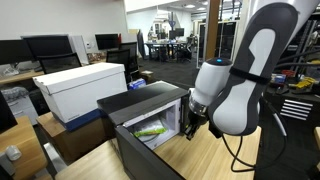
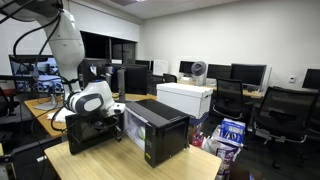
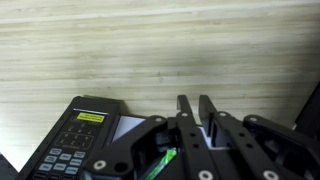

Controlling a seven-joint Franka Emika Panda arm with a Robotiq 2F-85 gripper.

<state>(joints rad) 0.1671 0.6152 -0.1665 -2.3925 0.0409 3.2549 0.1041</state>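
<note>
Gripper (image 3: 195,112), fingers partly open and holding nothing, hangs just beside the front of the black microwave (image 1: 150,105). A green object (image 1: 150,131) lies inside it, and a white box (image 1: 85,85) stands behind the wooden table (image 3: 150,50).

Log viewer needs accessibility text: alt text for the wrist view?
Partly open gripper over a light wooden table. A black keypad panel with a yellow label sits lower left; something green shows behind the linkage.

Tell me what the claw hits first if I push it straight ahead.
Most likely the wooden tabletop: in the wrist view the claw points at bare wood, with the microwave keypad off to one side of that line. Depth is unclear.
</note>
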